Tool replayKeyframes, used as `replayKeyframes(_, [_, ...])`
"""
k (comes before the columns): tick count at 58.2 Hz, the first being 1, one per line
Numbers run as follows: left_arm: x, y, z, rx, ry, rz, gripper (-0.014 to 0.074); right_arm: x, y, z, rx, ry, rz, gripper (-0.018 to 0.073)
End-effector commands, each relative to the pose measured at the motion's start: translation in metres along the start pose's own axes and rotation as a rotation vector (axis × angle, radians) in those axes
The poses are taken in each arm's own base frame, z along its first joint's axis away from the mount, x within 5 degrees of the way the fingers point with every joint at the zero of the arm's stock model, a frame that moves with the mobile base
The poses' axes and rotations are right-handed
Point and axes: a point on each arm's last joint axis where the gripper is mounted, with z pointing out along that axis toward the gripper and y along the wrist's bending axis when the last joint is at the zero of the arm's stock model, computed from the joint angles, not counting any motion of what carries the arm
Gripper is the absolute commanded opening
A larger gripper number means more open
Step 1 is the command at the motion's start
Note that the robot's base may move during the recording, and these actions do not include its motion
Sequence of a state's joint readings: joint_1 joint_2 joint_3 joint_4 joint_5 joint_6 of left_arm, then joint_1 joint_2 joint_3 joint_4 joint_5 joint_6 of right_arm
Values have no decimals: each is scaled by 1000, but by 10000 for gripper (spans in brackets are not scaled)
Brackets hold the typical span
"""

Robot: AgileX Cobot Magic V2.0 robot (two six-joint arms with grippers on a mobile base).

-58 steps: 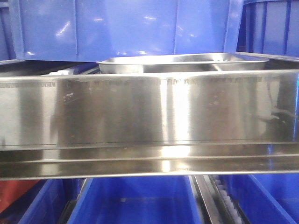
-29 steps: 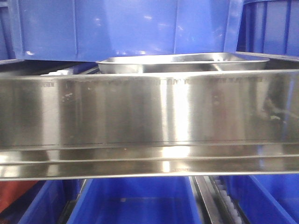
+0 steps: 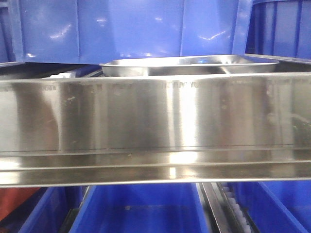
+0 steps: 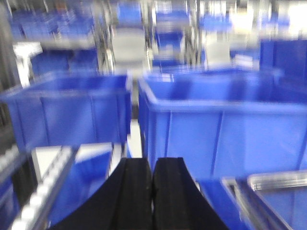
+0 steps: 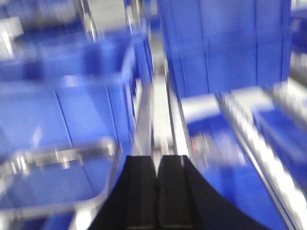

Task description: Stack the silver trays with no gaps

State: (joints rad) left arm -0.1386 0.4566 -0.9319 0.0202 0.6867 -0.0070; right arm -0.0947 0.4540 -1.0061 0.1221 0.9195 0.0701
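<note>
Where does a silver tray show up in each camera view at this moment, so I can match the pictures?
Front view: silver tray upper centre, behind the steel shelf rail.
Left wrist view: silver tray rim at lower right, blurred.
Right wrist view: silver tray rim at lower left, blurred.
Shared landmark: the blue bins; same tray across views cannot be confirmed.

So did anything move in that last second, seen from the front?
Hardly anything. Only reflections changed: a dark shape mirrored near the right end of the shelf rail has faded, and glints on the blue bin shifted. The silver tray stays behind the rail, in the same spot. Nothing was grasped or released in this view.
</note>
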Motion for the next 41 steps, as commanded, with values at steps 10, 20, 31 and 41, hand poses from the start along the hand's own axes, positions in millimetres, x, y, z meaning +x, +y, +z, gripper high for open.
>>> replayKeyframes(10, [-20, -7, 69, 62, 263, -56, -9, -30, 0, 63, 13, 303, -58, -79])
replayKeyframes(20, [-23, -21, 117, 187, 430, -155, -10, -24, 5, 115, -56, 472, -55, -79])
replayKeyframes(31, [-21, -57, 161, 337, 555, -119, -18, -2, 18, 174, -104, 680, -110, -79])
replayKeyframes(41, [-11, -99, 191, 367, 645, -39, -18, 18, 42, 205, -181, 781, -174, -79])
